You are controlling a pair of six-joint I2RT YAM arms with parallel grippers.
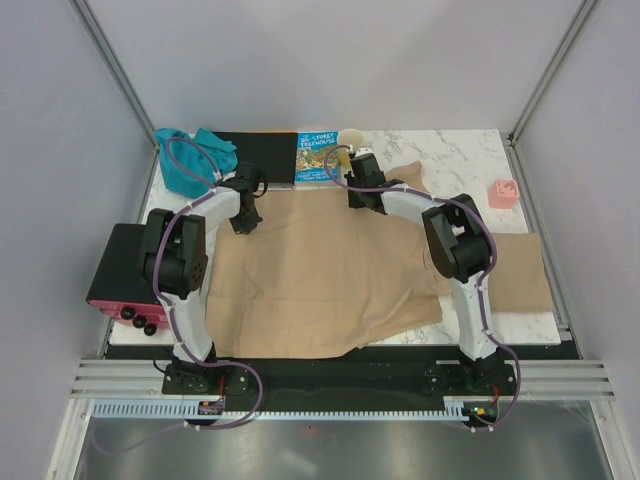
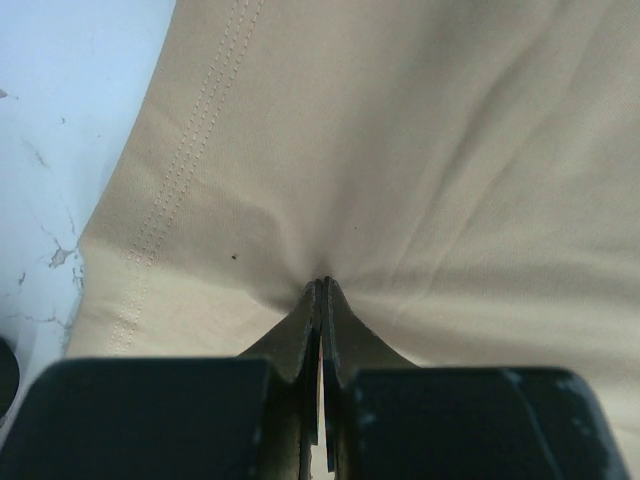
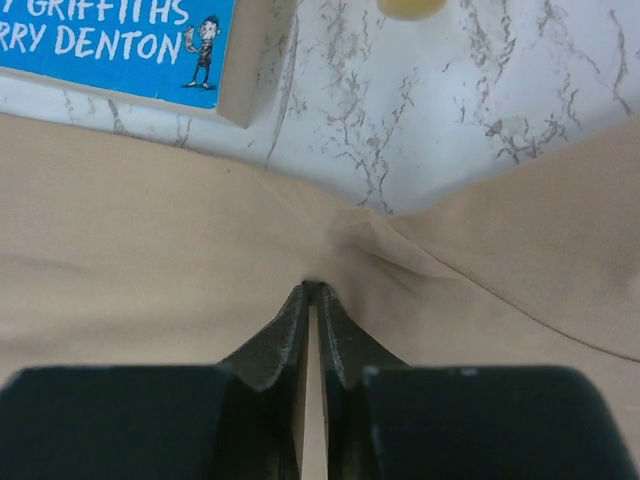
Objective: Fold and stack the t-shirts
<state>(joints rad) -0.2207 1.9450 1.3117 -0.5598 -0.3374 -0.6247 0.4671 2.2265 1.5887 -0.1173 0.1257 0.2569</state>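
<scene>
Left claw (image 2: 320, 285) and right claw (image 3: 312, 288) both pinch the tan t-shirt (image 1: 320, 280), the left near its left edge, the right near its far edge

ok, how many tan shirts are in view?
2. One tan shirt spread across the middle; second tan shirt at the right edge. More could be hidden underneath.

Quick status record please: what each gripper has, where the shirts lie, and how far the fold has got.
left gripper: shut on tan t-shirt, near left edge, by stitched hem
right gripper: shut on same shirt, far edge, near picture book
tan t-shirt: spread open mid-table, not folded
teal garment: bunched, far-left corner
</scene>
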